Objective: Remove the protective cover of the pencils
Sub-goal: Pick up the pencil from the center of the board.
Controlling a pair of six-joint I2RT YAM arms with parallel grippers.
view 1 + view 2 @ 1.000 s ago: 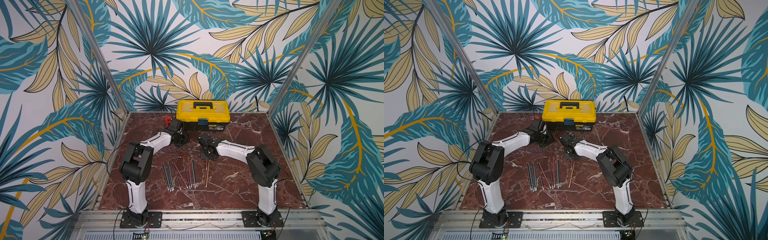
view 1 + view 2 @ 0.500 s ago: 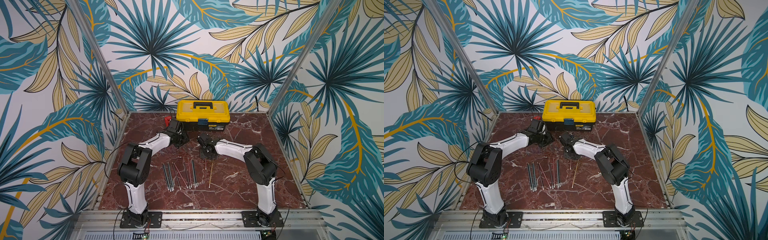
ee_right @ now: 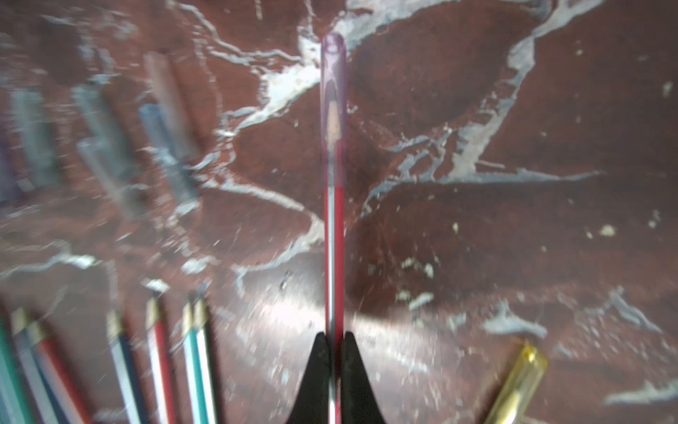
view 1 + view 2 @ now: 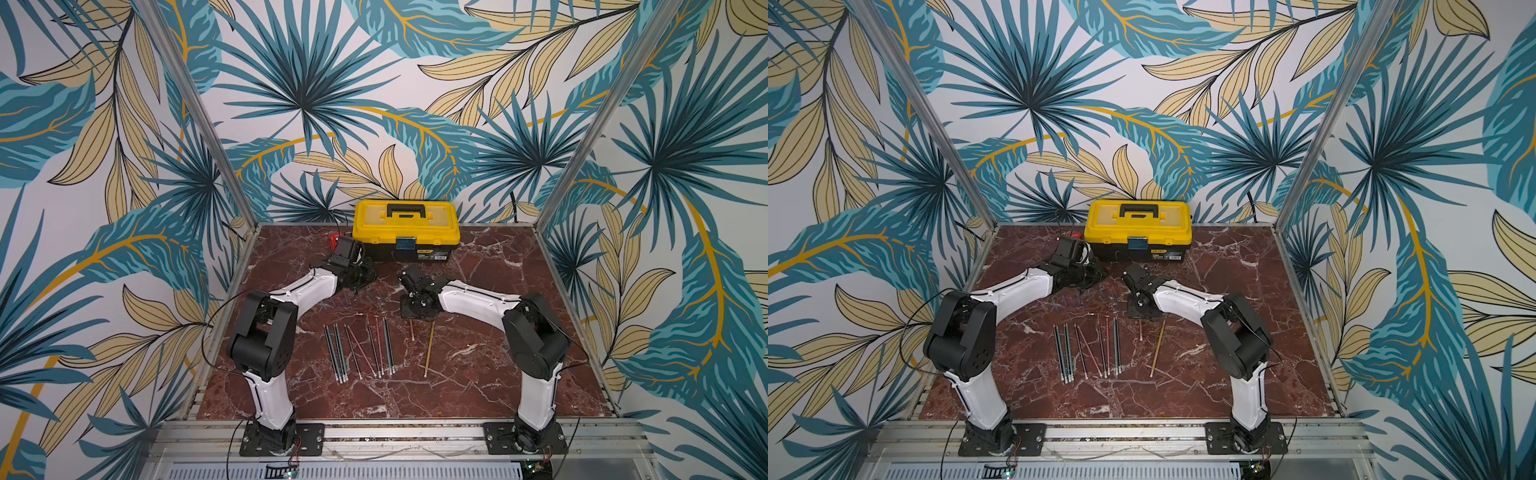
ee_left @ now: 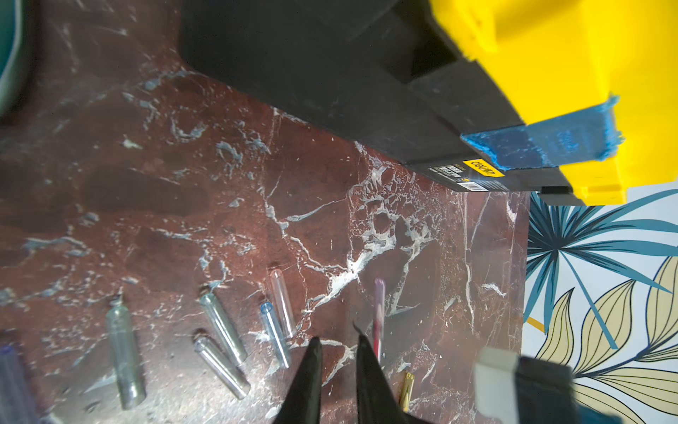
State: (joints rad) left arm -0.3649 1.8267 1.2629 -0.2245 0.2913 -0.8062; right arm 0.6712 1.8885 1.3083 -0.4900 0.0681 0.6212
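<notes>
My right gripper (image 3: 334, 336) is shut on a red pencil (image 3: 334, 257) whose tip wears a translucent purplish protective cover (image 3: 333, 110). In both top views this gripper (image 4: 415, 309) stands low over the marble, with the red pencil (image 4: 412, 330) sticking out towards the front. My left gripper (image 5: 338, 341) is narrowly open with nothing between its fingers, beside that capped tip (image 5: 379, 297). Several loose clear caps (image 5: 220, 326) lie on the marble near it. The other pencils (image 4: 361, 349) lie in a row, and a yellow pencil (image 4: 429, 349) lies apart on their right.
A yellow and black toolbox (image 4: 405, 230) stands at the back of the marble table (image 4: 478, 374), close behind both grippers. A red tool (image 4: 333, 239) shows behind the left wrist. The yellow pencil's tip carries a yellowish cap (image 3: 521, 381).
The right jaws have closed onto the red pencil. The yellow pencil now lies slightly further right. The left arm has lifted its gripper a little.
</notes>
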